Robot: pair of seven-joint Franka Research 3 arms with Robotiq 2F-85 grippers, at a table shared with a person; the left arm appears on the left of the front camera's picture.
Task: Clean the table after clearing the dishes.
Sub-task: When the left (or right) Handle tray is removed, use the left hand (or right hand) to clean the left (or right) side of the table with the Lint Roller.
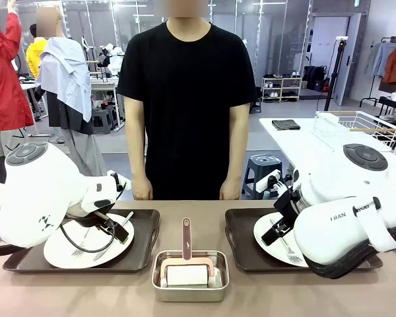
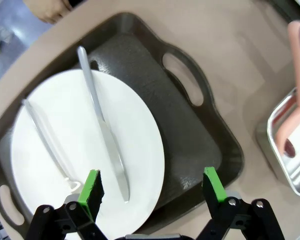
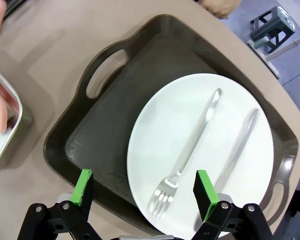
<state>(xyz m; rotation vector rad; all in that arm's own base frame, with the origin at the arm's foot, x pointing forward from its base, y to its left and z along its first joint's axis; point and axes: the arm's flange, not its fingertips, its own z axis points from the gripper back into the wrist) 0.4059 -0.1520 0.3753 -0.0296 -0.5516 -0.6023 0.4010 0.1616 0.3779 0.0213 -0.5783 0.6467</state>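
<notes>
Two white plates lie on dark brown trays on the beige table. Over the left tray and its plate hovers my left gripper. In the left wrist view that gripper is open above the plate, which carries a knife and a fork. My right gripper hangs over the right tray and plate. Its wrist view shows it open above the plate, with a fork and knife.
A small steel pan with a pink-handled roller sits between the trays near the front edge. A person in a black shirt stands at the far side, hands hanging by the table edge. A white table stands behind at right.
</notes>
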